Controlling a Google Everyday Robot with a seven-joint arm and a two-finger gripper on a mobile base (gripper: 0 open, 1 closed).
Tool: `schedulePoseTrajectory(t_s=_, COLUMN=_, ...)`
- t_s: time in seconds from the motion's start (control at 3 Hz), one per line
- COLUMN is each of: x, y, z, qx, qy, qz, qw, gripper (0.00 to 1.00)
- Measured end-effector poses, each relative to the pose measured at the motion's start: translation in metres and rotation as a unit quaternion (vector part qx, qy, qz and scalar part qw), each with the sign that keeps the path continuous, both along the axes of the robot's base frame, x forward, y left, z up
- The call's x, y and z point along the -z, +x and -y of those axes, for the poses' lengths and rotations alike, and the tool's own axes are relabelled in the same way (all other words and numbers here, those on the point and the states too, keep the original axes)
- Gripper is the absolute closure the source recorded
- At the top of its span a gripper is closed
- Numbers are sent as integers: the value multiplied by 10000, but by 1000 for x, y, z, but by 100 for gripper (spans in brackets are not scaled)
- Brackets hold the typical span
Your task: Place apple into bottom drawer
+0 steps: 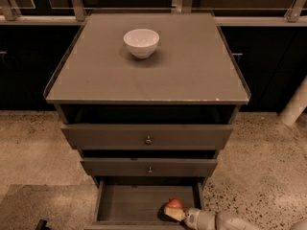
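The bottom drawer (129,202) of the grey-brown cabinet stands pulled open at the bottom of the camera view, showing a plain flat wooden floor. The small red-orange apple (175,203) sits low inside the drawer at its right front corner. My gripper (173,212) reaches in from the lower right on its pale arm, its pale fingertips opening around the apple's lower side. Only the top of the apple shows above the fingers.
A white bowl (141,42) stands on the cabinet top (192,75). Two knobbed drawers (148,139) above are slightly open. Speckled floor (259,166) lies on both sides, a white post (293,104) at the right, dark cabinets behind.
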State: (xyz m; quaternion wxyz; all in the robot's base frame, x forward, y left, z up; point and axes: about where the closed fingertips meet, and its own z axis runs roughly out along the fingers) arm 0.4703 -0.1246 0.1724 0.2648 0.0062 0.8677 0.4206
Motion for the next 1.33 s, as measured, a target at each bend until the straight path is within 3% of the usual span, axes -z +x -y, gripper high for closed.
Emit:
schedulePoseTrajectory(t_s=0.67, x=0, y=0, z=0, qx=0, qy=0, qz=0, qw=10000, gripper=11)
schedulePoseTrajectory(t_s=1.0, x=0, y=0, z=0, qx=-1, qy=1, qz=0, qw=10000, gripper=0)
schedulePoseTrajectory(t_s=1.33, x=0, y=0, z=0, qx=-1, qy=1, qz=0, qw=10000, gripper=0)
